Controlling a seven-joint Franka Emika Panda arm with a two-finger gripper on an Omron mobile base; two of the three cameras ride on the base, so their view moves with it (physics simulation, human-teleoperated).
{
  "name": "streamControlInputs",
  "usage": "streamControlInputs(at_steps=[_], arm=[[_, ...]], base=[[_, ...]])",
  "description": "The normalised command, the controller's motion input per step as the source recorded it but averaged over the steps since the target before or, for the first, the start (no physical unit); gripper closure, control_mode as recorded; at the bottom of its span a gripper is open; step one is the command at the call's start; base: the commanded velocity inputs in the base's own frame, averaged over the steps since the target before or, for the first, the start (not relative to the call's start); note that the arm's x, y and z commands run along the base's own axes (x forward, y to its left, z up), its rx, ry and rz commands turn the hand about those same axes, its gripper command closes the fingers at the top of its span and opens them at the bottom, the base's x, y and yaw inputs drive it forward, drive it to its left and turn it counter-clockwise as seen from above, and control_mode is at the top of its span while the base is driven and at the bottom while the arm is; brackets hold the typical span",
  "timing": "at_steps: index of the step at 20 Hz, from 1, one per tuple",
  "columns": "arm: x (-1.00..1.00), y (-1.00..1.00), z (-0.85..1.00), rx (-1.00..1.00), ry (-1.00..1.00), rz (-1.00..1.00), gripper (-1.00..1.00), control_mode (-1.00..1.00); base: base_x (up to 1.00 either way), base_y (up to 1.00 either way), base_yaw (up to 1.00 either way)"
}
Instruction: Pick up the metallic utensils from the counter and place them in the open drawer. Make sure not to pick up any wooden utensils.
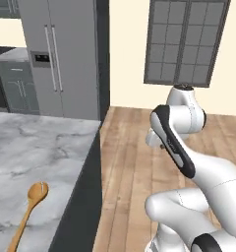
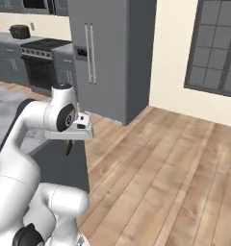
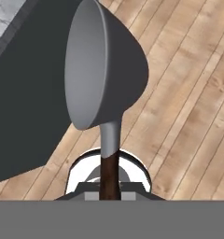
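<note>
My gripper (image 2: 68,147) is clenched on the dark handle of the grey-headed ladle (image 3: 102,70), which hangs out past the edge of the marble counter (image 1: 36,142), above the wooden floor (image 2: 160,163) and beside the island's dark side panel (image 3: 25,107). So I judge one metallic piece lifted but not yet delivered (I can't see the open drawer from here). The big wooden spoon (image 1: 29,209) lies untouched on the marble, as it should. Left to do, as I judge it: drop this ladle in the drawer, then fetch the knife.
</note>
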Motion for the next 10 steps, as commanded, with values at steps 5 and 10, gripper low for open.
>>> streamControlInputs(at_steps=[5, 10], arm=[[0.00, 0.00, 0.00, 0.00, 0.00, 0.00, 1.00, 1.00], [0.00, 0.00, 0.00, 0.00, 0.00, 0.00, 1.00, 1.00]], base=[[1.00, -0.83, 0.48], [1.00, -0.76, 0.54]])
